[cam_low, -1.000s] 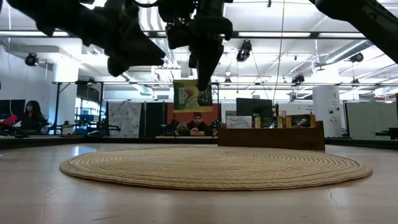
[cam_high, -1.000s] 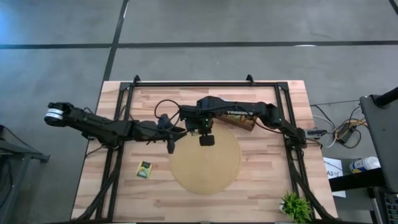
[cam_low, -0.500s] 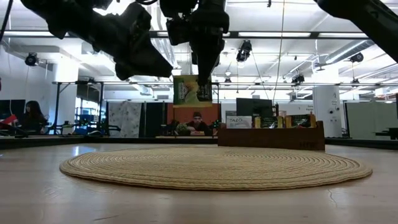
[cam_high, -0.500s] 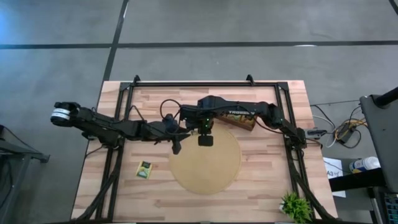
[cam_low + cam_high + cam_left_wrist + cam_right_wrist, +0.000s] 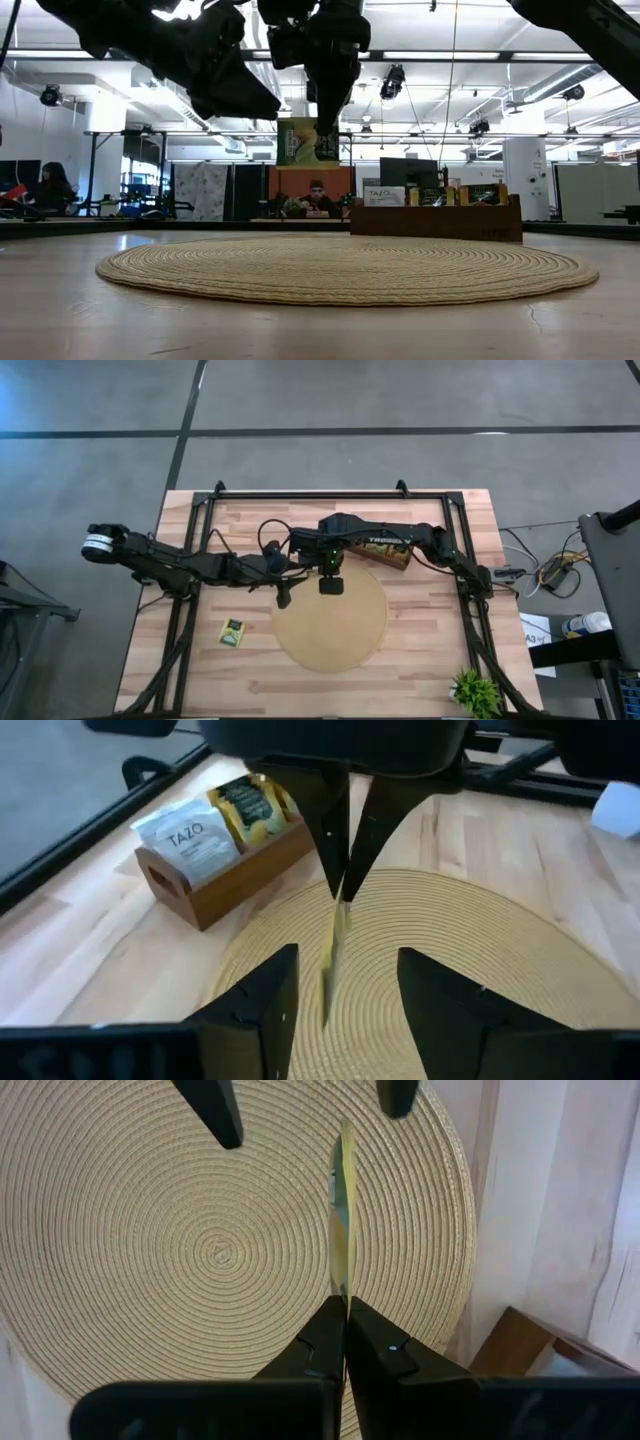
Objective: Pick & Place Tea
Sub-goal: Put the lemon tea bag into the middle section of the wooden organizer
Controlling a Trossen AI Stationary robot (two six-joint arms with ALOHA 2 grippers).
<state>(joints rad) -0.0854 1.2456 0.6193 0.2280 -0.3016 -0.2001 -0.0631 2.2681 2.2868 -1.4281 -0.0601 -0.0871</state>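
Right gripper (image 5: 345, 1312) is pinched tight on a yellow-green tea sachet (image 5: 343, 1220), held edge-on above the round woven mat (image 5: 150, 1250). In my low view the sachet (image 5: 308, 142) hangs upper centre of frame, clear of the mat (image 5: 345, 270) below it.

Left gripper (image 5: 340, 982) is part open, one finger each side of the hanging sachet (image 5: 333, 960), not touching it that I can see. From above, both grippers meet at centre frame, at the mat's upper-left edge (image 5: 330, 622); left gripper (image 5: 283, 598) comes in from the left, right gripper (image 5: 331, 584) from the right.

A second sachet (image 5: 232, 632) lies flat on the bare wood, lower left of the mat, well apart from both arms.

Wooden compartment box (image 5: 225, 870) sits at the mat's upper-right edge in the high view, with upright sachets in it, white and yellow ones.

Surface is a light wood plank table (image 5: 430, 660) with a dark frame around it. Small green plant (image 5: 475, 692) at the lower-right corner.

Room: grey floor around the table in the top view. Low view shows an open workspace with ceiling strip lights, a person (image 5: 317, 198) seated centre behind the table and another person (image 5: 48, 186) at far left.
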